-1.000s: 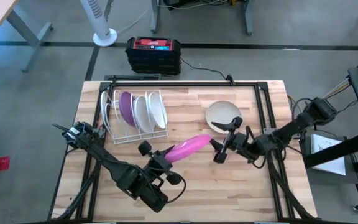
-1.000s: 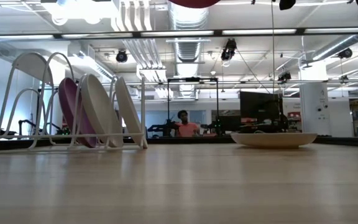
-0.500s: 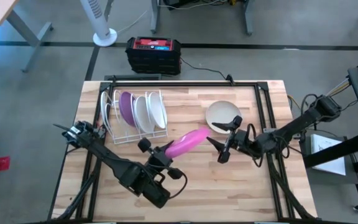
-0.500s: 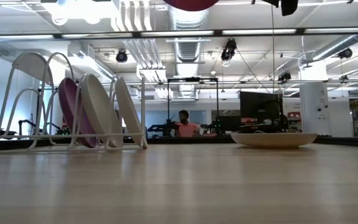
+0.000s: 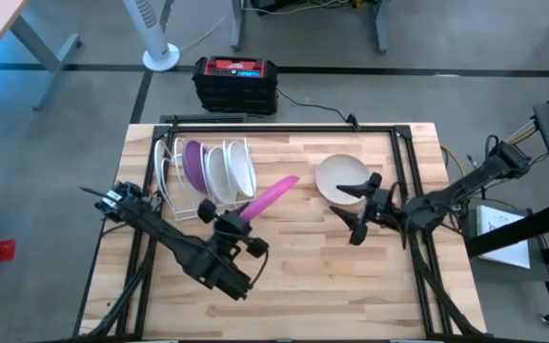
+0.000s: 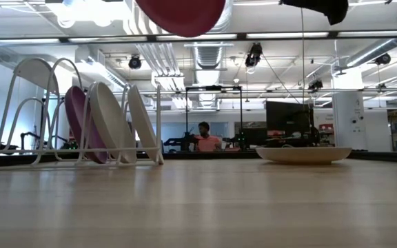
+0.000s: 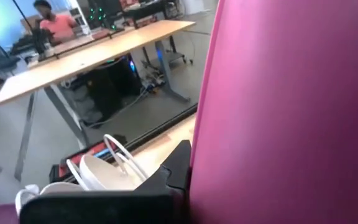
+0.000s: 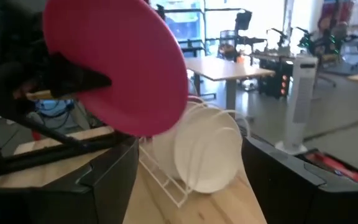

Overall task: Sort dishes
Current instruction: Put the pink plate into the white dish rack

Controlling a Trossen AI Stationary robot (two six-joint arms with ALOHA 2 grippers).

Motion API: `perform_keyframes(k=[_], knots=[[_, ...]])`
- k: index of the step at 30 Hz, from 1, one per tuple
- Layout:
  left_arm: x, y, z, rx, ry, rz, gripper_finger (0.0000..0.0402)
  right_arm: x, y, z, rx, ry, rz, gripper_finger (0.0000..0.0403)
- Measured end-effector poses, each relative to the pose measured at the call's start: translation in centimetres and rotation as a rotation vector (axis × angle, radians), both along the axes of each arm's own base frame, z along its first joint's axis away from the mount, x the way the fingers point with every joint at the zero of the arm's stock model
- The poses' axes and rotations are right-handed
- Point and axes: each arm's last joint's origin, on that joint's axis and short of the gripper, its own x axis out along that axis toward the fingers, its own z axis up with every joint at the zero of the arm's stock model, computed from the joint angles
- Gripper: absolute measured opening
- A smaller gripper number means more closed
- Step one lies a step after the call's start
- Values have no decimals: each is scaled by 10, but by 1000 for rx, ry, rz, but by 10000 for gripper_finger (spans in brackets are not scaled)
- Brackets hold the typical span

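My left claw (image 5: 239,220), clamped on the magenta plate (image 5: 273,195), has swung it from mid-counter up beside the dish rack (image 5: 205,175); slotting comes next. My right claw (image 5: 357,211) has spread wide and backed away.

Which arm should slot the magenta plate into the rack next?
Left. The left gripper already holds the magenta plate beside the rack; the right gripper is open, by the cream bowl.

A magenta plate (image 5: 271,196) is held tilted in the air, just beside four dishes standing on edge (one purple (image 5: 193,164), three white (image 5: 229,173)). A cream bowl (image 5: 341,177) lies flat on the bench.
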Motion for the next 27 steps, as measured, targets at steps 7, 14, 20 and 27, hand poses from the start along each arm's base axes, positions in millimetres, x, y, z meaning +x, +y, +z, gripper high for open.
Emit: perform_keyframes(k=[7,14,20,27], knots=[[-8,12,20,62,-72,5,24,-7,-4,-4,35,49,-19,275],[-20,40,49,137,-65,42,24,-4,-3,-9,29,73,-17,269],[-35,81,74,117,37,112,24,-4,-3,-9,30,76,-11,260],[-65,136,99,-211,51,200,24,-5,-3,-13,42,100,-15,259]])
